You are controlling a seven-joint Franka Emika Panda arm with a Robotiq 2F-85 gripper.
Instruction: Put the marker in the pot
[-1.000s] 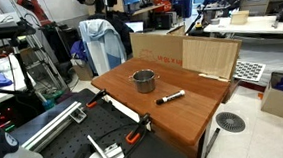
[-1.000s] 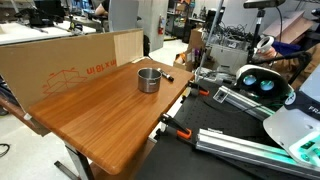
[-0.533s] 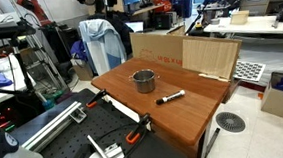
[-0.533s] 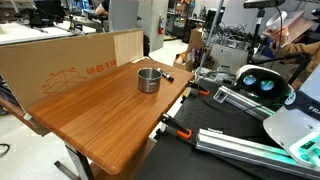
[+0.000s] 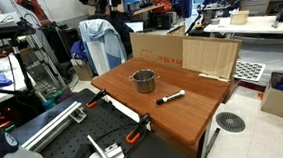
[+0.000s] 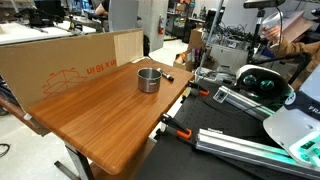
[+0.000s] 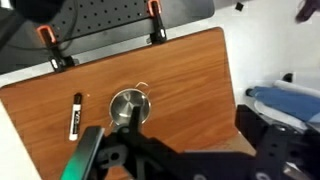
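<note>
The end effector (image 7: pixel 175 158) sits blurred along the bottom of the wrist view, well above the surface (image 7: pixel 195 75); it is open. The marker (image 7: pixel 75 115) lies flat at centre left, near the pot (image 7: pixel 128 103) but apart from it. A skewed descent could push the thin marker and roll it away, or knock the pot.

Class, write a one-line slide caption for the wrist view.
From above: the pot stands on the wooden table, the marker lies apart beside it, two orange clamps grip the edge.
</note>
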